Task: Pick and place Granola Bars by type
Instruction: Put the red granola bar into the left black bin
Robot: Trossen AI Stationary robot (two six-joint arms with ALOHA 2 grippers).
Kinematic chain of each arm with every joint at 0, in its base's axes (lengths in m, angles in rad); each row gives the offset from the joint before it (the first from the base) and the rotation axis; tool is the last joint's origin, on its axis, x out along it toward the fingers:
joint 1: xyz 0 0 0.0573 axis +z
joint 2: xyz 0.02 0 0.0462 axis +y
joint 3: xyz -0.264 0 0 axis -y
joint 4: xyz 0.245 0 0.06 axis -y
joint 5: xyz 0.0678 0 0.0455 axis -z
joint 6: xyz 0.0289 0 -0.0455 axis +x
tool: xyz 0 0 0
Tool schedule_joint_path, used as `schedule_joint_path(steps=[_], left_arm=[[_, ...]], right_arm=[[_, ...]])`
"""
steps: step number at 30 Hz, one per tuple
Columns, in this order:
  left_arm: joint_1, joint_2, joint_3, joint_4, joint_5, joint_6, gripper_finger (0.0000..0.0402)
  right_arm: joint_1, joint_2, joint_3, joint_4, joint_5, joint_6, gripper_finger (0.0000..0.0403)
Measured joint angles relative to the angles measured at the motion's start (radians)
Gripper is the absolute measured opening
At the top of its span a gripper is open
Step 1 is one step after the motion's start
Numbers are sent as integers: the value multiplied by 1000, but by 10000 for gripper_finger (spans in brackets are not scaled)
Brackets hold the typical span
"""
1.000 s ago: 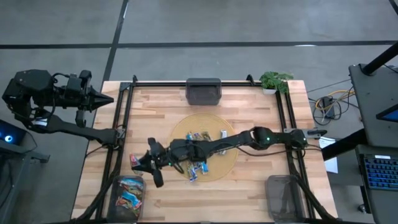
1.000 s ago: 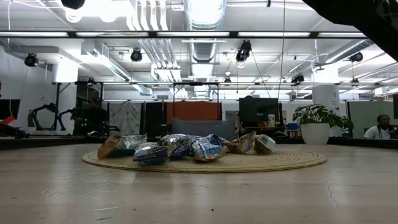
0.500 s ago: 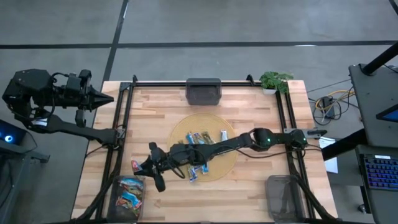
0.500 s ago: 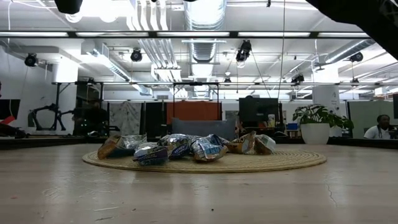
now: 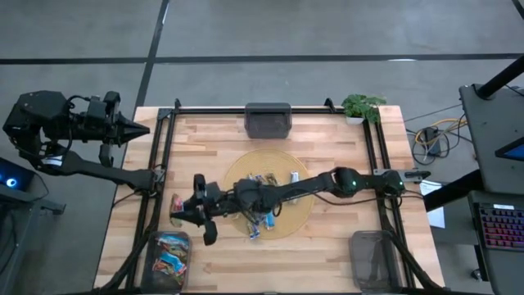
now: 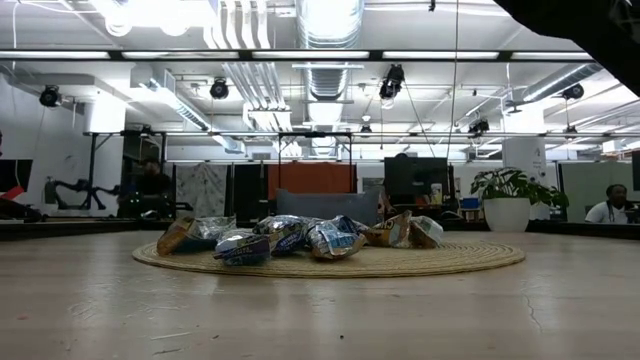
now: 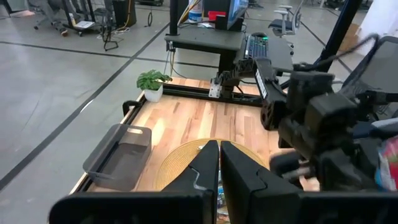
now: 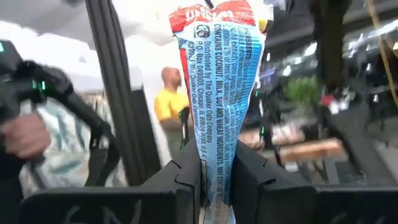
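Note:
My right gripper (image 5: 183,210) reaches across the table to its left part, just beyond the near-left bin (image 5: 168,256), and is shut on a blue-white granola bar with a red end (image 8: 217,81), also seen as a granola bar (image 5: 175,207) in the high view. Several more bars (image 5: 264,203) lie heaped on the round woven mat (image 5: 304,215); the low view shows this heap (image 6: 300,238). The near-left bin holds blue, red and green-brown bars. My left gripper (image 5: 137,131) is shut, with nothing in it, past the table's far-left corner. My right gripper pinches one end of the bar (image 8: 215,163) between its two fingers (image 8: 186,177). The fingers point toward the table's left edge, slanting upward, and lie along the bar. The bar sticks out past the fingertips with its red end farthest away, lifted clear of the table.
A grey bin (image 5: 268,120) stands at the far edge's middle and another (image 5: 372,254) at the near right. A potted plant (image 5: 360,106) sits at the far right corner. Black rails (image 5: 164,156) run along the table's left and right sides.
My right gripper has risen a little and tipped its fingers upward, carrying the bar with it above the table's left part. The bar stays in the hold.

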Motion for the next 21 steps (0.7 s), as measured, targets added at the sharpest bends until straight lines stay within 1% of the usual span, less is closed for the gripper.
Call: schedule_joint_path(steps=[6,14,21], left_arm=[[0,0,0,5,-2,0,0],[0,0,0,8,-2,4,0],[0,0,0,10,-2,12,0]], right_arm=[[-29,-28,3,-69,-11,123,47],[-42,-50,4,-135,-43,104,47],[-42,-50,4,-178,-43,80,47]])
